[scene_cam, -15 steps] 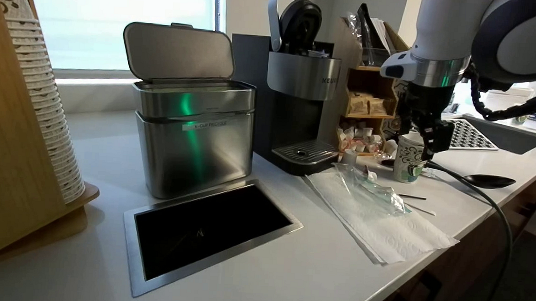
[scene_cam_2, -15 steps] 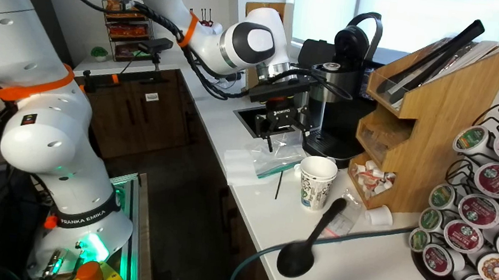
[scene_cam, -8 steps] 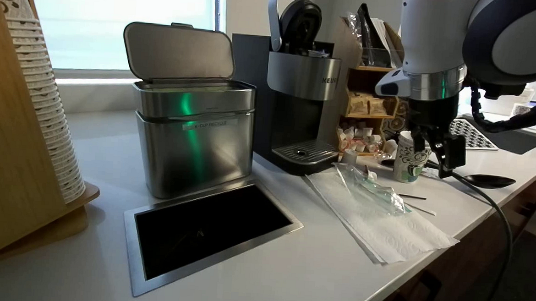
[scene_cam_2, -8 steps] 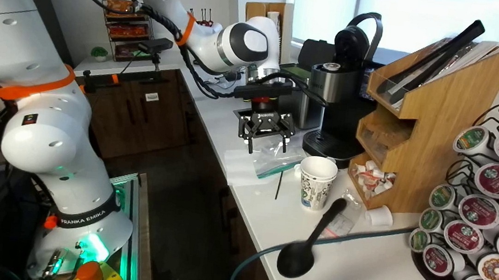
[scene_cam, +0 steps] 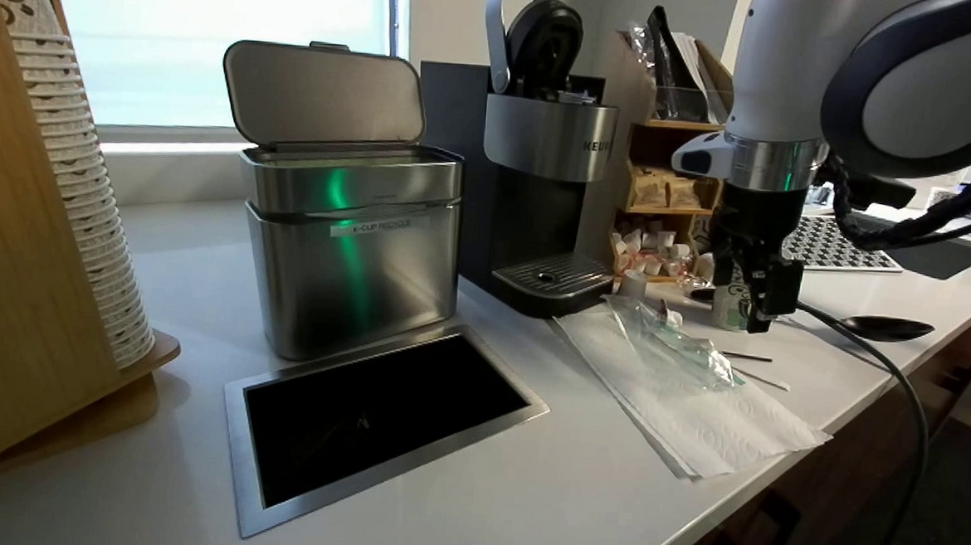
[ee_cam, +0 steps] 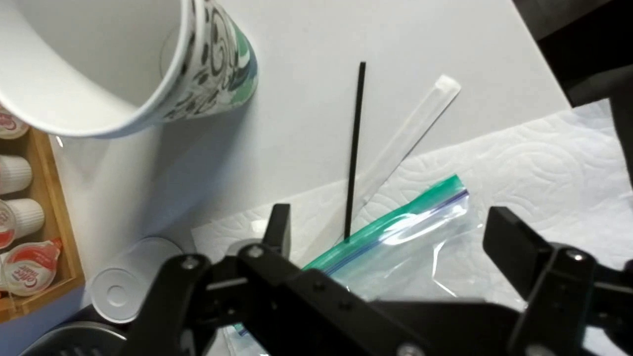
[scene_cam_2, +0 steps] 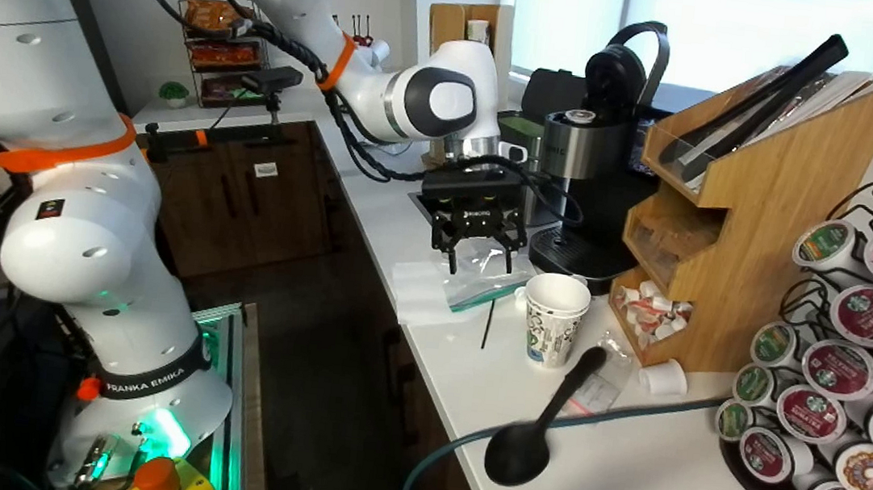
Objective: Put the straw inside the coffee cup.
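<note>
The coffee cup (scene_cam_2: 552,322) stands upright on the counter (scene_cam_2: 623,476), and near it lies the black straw (ee_cam: 355,148), one end of it meeting the green edge of a clear zip bag (ee_cam: 425,257), though it cannot be told whether this end goes inside or under. Above the bag hangs the end effector (scene_cam_2: 481,264), its two fingers (ee_cam: 514,247) spread wide. The wooden organizer (scene_cam_2: 762,231) holds small creamer cups (scene_cam_2: 650,312) in its lowest compartment and tan packets (scene_cam: 652,190) in the middle one.
</note>
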### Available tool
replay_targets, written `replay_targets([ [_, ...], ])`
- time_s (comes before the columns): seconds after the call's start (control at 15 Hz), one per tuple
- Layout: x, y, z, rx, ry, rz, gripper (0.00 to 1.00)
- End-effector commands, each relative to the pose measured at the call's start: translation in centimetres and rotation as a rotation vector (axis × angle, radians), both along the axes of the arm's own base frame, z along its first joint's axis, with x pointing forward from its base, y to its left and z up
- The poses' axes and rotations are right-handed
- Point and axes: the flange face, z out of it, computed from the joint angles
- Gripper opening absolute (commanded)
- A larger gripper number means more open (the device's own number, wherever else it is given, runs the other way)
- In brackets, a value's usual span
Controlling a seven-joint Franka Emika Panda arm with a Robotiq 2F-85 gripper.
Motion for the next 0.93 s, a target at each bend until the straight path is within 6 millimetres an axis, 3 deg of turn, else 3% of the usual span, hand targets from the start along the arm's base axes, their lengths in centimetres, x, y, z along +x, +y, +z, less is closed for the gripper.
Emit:
replay_targets([
  [0.0,-0.3,-0.8,-2.3,0.102,-0.038,-0.009,1.0],
  [0.33,-1.2,-1.5,-4.1,0.178,-0.03,-0.112,1.0],
  [0.6,-0.2,-1.1,-3.4,0.149,-0.036,-0.073,1.0],
  [0.87,-0.5,-2.8,-3.5,0.127,-0.004,-0.007,1.0],
])
